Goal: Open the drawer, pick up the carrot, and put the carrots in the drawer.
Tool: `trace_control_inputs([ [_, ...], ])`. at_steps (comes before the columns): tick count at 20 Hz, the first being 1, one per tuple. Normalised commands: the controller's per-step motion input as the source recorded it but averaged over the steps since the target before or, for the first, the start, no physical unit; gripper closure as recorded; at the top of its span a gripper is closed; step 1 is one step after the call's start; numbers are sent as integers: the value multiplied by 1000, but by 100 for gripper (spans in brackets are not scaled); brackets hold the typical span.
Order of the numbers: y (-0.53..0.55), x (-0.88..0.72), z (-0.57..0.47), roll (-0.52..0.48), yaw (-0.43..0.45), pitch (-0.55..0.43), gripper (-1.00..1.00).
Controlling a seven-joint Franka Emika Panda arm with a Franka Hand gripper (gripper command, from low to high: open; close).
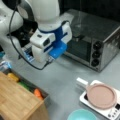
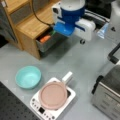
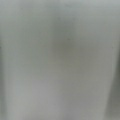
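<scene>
Note that your gripper (image 1: 50, 58) — it is spread wide open — hangs above bare table, while the carrot (image 1: 38, 93) already lies in the open drawer (image 1: 45, 94) toward a front view's lower left.

we count one stubby orange carrot (image 1: 38, 93), one yellow rounded toy vegetable (image 1: 13, 77), one green elongated toy vegetable (image 1: 24, 85), one teal bowl (image 2: 28, 76), one silver toaster oven (image 1: 92, 40), one pink round pan (image 2: 53, 95).

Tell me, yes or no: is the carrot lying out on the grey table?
No. In both front views the carrot lies inside the open drawer, beside a green vegetable.
</scene>
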Motion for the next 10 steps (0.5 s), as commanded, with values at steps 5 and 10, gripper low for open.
trace_control_inputs([
  [5,170,294,58,11,-128,92,-100],
  [10,93,288,57,14,-87,87,-100],
])
